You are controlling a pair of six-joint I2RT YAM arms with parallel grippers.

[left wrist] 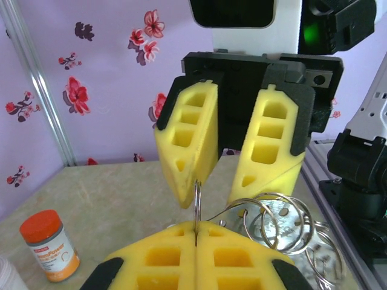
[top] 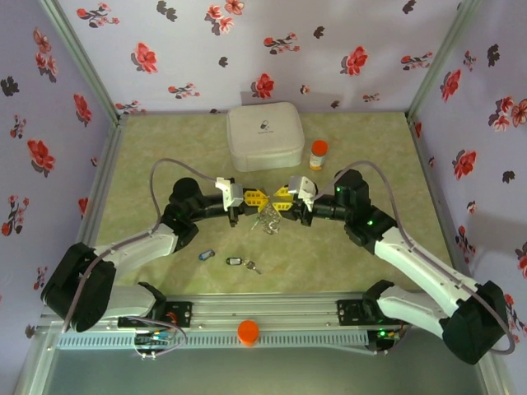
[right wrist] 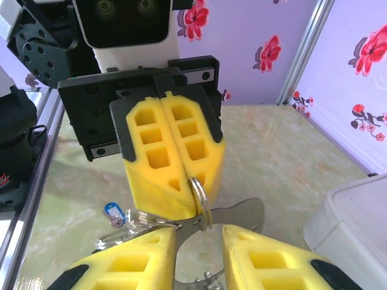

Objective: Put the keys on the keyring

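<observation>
My left gripper (top: 257, 198) is shut on a thin metal split ring (left wrist: 196, 202) of the keyring (top: 268, 220), held edge-on above mid-table. Several wire loops (left wrist: 279, 225) and a flat perforated metal tag (right wrist: 233, 212) hang from the ring (right wrist: 200, 194). My right gripper (top: 282, 196) faces it tip to tip and stands open, with the flat tag between its fingers (right wrist: 140, 257). Three keys lie on the table near the front: a blue-tagged one (top: 206, 255), a black-tagged one (top: 235, 262) and a small one (top: 252, 267). The blue-tagged key (right wrist: 113, 211) lies in front and to the left of the hanging loops.
A white square case (top: 263, 137) sits at the back centre, and the case's corner (right wrist: 357, 225) comes close on the right. An orange-capped pill bottle (top: 319, 154) stands beside it. An orange knob (top: 248, 332) sits on the front rail. Flowered walls close in three sides.
</observation>
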